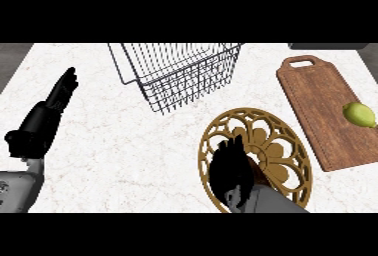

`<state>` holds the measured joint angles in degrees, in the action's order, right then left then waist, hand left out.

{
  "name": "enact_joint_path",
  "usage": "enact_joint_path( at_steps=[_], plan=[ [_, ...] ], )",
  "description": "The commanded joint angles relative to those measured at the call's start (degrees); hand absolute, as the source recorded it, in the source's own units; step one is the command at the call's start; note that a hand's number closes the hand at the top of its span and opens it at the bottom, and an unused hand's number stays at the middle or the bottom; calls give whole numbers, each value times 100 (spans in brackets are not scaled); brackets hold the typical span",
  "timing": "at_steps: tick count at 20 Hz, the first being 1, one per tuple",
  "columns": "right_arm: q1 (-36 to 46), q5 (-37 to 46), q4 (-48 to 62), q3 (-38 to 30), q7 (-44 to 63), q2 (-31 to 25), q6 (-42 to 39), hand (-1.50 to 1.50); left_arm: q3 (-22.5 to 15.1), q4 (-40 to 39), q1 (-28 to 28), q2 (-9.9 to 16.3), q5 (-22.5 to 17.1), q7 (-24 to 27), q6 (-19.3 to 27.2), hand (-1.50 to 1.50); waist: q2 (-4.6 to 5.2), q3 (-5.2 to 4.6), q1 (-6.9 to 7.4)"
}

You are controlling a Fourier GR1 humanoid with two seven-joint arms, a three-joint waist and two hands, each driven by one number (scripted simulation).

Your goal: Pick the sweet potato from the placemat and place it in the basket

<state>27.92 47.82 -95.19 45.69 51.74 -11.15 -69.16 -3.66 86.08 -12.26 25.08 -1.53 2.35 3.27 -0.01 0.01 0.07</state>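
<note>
Head view, looking steeply down on a pale marbled surface (125, 145). The right robot hand (230, 162) lies over the round golden openwork placemat (288, 145), its dark fingers curled downward. A small reddish-brown patch at about the hand's right edge is judged to be the sweet potato (256, 173); nearly all of it is hidden, so its long axis cannot be told. The fingers are not yet closed around it; the hand is still to its left.

The wire basket (177, 75) stands beyond the placemat, up and to the left of the right robot hand, its near corner just short of the placemat's far rim. The coming move runs rightward, over the sweet potato to grasp it; later the load must clear the basket's near wall before it goes down. The right robot hand is the nearer one to both placemat and basket.

The left robot hand (46, 120) rests near the left edge, fingers straight and pointing away, well apart from everything.

At right, a wooden cutting board (317, 100) with a handle hole carries a yellow-green lemon-like fruit (359, 114). A dark floor strip borders the surface's far corners.
</note>
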Motion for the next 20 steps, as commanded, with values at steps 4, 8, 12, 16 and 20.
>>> enact_joint_path(
  at_steps=[4,8,12,16,20],
  plan=[
    [-129,266,-16,-45,-612,-441,530,-150,179,119,-86,-188,193,-253,-66,0,1,1,1],
    [-265,458,219,85,-807,-554,881,-150,71,471,81,-383,380,-373,-11,0,0,2,16],
    [-333,612,384,-1,-823,-422,690,-150,217,458,82,-420,428,-335,-199,0,0,1,12],
    [-341,882,395,-57,-1051,-565,784,-150,482,-114,-23,-427,417,42,-433,0,5,-1,0],
    [-526,951,267,-92,-1610,-1241,1206,-150,403,161,275,-520,589,146,-408,0,6,0,2]
  ],
)
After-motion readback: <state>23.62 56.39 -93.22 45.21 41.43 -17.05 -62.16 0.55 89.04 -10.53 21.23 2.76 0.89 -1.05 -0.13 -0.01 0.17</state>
